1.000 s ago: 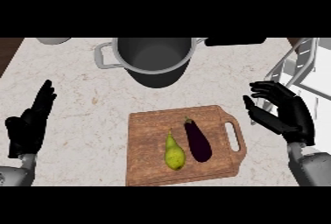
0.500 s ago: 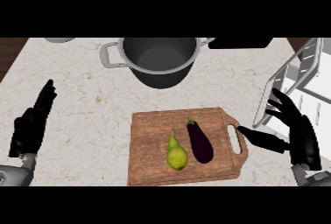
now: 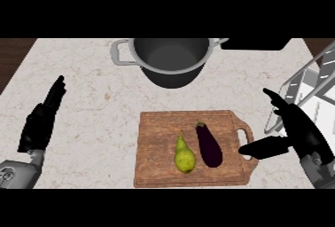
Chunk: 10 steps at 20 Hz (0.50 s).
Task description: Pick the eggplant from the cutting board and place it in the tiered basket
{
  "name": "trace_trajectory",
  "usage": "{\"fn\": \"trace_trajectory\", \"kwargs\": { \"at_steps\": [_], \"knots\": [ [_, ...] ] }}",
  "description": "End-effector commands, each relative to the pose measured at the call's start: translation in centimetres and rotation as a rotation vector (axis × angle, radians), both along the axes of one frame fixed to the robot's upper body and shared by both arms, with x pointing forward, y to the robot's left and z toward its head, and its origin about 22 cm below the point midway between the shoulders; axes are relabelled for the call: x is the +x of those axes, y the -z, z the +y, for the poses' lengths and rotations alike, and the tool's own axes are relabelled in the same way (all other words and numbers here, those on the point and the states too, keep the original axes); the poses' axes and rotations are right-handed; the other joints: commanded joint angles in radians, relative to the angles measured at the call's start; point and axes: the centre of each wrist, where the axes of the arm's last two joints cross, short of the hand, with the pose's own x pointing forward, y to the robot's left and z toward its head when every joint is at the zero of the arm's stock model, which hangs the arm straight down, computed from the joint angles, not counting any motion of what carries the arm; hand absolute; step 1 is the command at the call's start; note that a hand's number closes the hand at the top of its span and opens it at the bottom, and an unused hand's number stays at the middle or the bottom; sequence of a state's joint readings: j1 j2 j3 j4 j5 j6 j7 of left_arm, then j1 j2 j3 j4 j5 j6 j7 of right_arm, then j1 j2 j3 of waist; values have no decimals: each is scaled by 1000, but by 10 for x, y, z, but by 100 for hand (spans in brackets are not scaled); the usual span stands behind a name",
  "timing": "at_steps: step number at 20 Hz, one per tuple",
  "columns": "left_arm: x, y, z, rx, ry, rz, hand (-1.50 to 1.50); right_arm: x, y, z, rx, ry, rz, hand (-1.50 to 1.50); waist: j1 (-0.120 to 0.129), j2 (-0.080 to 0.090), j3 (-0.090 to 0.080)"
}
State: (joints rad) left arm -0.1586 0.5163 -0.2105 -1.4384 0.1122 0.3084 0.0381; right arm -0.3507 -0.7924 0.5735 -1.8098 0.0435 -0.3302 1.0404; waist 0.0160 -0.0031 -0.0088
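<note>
- The eggplant (image 3: 209, 145) lies on the wooden cutting board (image 3: 157, 133), right of centre, its stem end pointing away from the robot; nothing is touching it.
- Just to its left on the same board sits a yellow-green pear (image 3: 184, 156), narrow end up, close beside the eggplant but apart from it.
- The right hand (image 3: 297, 133) is at the board's right edge, by the handle cut-out: fingers close together and straight, thumb stuck out toward the board, over its right rim. It holds nothing.
- The left hand (image 3: 42, 122) rests open at the left side of the counter (image 3: 98, 93), fingers straight and together, pointing away from the robot, well apart from the board.
- The tiered basket (image 3: 313, 82) shows at the right edge, white wire frame, just beyond the right hand.
- A grey pot (image 3: 171, 55) with side handles stands at the far side of the counter, beyond the board.
</note>
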Motion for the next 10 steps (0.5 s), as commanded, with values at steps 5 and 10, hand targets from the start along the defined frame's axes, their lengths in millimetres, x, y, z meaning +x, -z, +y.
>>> {"fn": "trace_trajectory", "kwargs": {
  "at_steps": [5, 10],
  "knots": [
    [-1, 0, -10, -4, 25, 2, 0, 28, -38, 56, -84, 85, 215, -150, 16, 0, 5],
    [5, -6, 7, -4, 12, -7, 0, 50, -16, 64, -77, 92, 336, -150, 6, 5, 6]
  ]
}}
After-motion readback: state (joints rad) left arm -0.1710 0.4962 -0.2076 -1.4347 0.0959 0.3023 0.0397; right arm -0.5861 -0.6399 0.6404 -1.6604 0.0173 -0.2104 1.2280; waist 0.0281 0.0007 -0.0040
